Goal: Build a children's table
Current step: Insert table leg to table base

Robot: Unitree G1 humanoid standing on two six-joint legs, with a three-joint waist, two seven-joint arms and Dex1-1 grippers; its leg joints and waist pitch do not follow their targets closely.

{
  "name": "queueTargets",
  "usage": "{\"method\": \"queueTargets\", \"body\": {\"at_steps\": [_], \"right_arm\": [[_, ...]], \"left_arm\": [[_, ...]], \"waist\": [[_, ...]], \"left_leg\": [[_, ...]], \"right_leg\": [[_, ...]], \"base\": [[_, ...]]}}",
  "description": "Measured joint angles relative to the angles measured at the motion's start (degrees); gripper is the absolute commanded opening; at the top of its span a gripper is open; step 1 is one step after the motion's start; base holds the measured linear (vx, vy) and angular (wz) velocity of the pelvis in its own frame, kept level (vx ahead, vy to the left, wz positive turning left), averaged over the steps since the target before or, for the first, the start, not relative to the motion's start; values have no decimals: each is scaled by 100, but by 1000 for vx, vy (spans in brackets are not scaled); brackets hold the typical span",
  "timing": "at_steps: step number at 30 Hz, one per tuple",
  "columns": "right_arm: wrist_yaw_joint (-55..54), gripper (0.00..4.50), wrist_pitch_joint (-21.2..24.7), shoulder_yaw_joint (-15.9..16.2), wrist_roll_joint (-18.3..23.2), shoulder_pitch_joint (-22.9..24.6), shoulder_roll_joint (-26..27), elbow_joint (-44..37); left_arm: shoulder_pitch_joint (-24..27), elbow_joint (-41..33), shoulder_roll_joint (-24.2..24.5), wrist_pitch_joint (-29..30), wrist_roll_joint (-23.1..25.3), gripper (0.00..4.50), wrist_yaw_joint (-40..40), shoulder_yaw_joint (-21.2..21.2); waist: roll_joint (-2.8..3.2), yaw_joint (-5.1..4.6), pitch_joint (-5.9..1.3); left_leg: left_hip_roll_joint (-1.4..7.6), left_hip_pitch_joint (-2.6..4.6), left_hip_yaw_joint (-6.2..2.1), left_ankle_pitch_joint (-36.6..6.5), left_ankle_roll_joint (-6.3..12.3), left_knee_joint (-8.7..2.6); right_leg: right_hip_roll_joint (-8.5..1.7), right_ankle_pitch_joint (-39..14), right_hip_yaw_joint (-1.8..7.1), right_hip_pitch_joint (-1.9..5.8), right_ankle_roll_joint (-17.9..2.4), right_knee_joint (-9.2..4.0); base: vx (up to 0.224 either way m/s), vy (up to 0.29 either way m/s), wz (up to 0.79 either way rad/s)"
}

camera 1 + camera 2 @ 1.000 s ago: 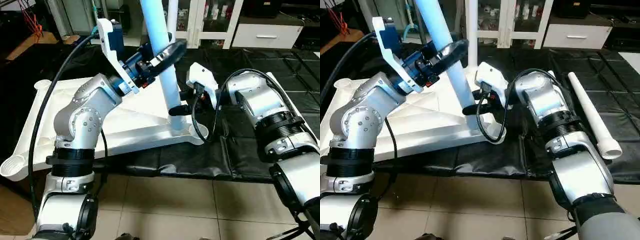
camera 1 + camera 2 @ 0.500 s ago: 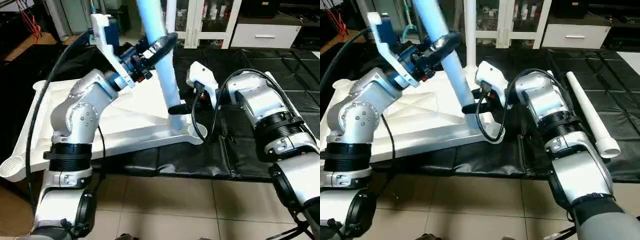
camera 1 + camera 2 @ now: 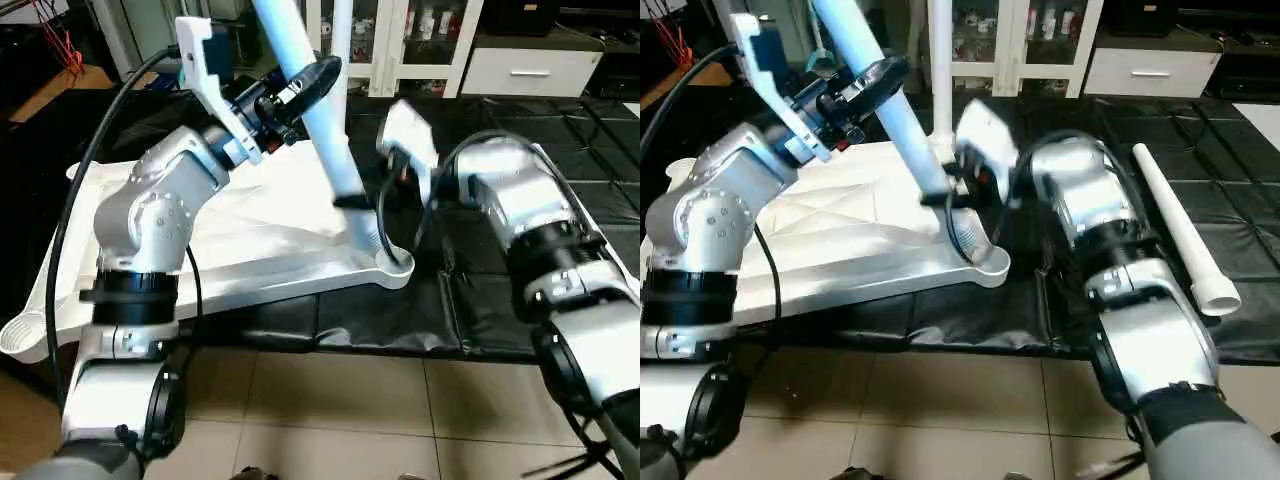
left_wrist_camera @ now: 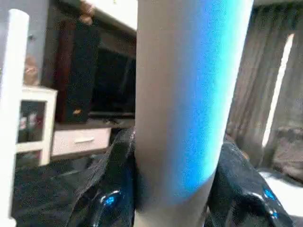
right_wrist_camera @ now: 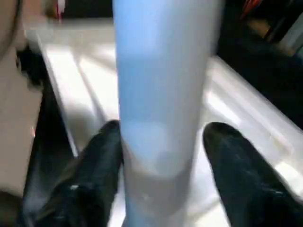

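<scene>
Tabletop (image 3: 270, 235) lies underside-up on the black mat covering the work table, ribs showing, its near-right corner socket (image 3: 385, 262) at the mat-side corner closest to the right arm. Empty socket at the near-left corner (image 3: 25, 335); another leg already stands at a far edge (image 3: 343, 30).

Left gripper (image 3: 305, 88): fingers (image 4: 111, 189) wrapped on the leg (image 3: 305, 75) high up its shaft, pressed to both sides in the left wrist view. Firm hold.

Leg: foot sits in the near-right socket; long axis not upright, leaning from the socket up and toward the tabletop's left edge.

Right gripper (image 3: 352, 203): low on the same leg, just above the socket. Fingers (image 5: 236, 175) straddle the shaft; one side shows a gap, so no firm grip; motion blur.

Spare leg (image 3: 1185, 235) lies on the mat, well apart to the right.

Judgement: seating depends on bringing the leg's axis in line with the socket. Left gripper has the leverage at the top; right is nearer the joint.
</scene>
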Motion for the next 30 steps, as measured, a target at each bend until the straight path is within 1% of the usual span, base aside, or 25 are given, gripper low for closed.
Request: {"method": "queueTargets", "body": {"at_steps": [1,4,5,7,8,12,13,14,17,21,29,30], "right_arm": [[95,328,122,-140,161,-51,-11,-10],[253,340,305,-262,352,-49,-82,-61],[299,353,332,-276,372,-39,-105,-61],[350,353,362,-294,388,-4,-144,-61],[369,380,367,-294,387,40,-157,-65],[510,392,414,-273,378,277,-155,-64],[523,420,425,-259,376,309,-151,-64],[519,428,423,-254,375,316,-147,-65],[465,437,403,-229,372,316,-89,-81],[346,439,195,-102,235,362,4,-76],[351,439,180,-74,130,390,60,-35],[352,420,179,-66,126,389,60,-9]], "left_arm": [[-70,-1,35,75,47,166,63,-27],[-164,-2,139,233,46,166,136,-23],[-171,-3,157,254,45,166,138,-22],[-173,-4,181,316,41,166,126,-23],[-183,-4,188,374,39,165,121,-24],[-258,-5,201,485,32,165,109,-22],[-280,-6,205,506,30,165,104,-22],[-294,-6,207,523,30,165,101,-23],[-331,-6,205,541,31,165,98,-34],[-380,-8,203,643,33,165,-15,-189],[-380,-15,199,750,33,165,-170,-298],[-381,-18,198,757,33,165,-180,-310]], "waist": [[-5,13,0],[-12,28,1],[-13,32,1],[-17,39,3],[-22,41,1],[-28,40,1],[-28,38,1],[-28,38,1],[-28,37,1],[-28,39,1],[-28,41,1],[-28,40,1]], "left_leg": [[0,-1,0,1,2,1],[-1,-2,0,11,20,2],[-1,-4,0,11,20,2],[-1,-4,0,12,20,3],[0,-3,-1,12,20,3],[-1,-8,-1,12,20,10],[-1,-8,-1,12,20,11],[0,-8,-1,12,21,11],[0,-7,-3,12,20,11],[0,-7,-3,12,20,11],[-1,-8,-4,12,20,12],[-1,-8,-4,12,20,11]], "right_leg": [[0,0,0,1,0,0],[-1,0,0,1,0,-2],[-1,0,0,0,0,-2],[-1,0,0,0,0,-2],[-1,0,-1,0,0,-1],[-1,0,0,-1,0,0],[-1,0,1,-1,0,0],[-1,0,0,-1,0,0],[-1,0,-1,-1,0,2],[-1,0,-1,-1,0,2],[-2,0,-1,-1,0,2],[-2,0,-1,0,0,2]], "base": [[0,0,0],[0,0,0],[0,0,0],[0,0,0],[0,0,0],[0,0,0],[0,0,0],[0,0,0],[0,0,0],[0,0,0],[0,0,0],[0,0,0]]}}
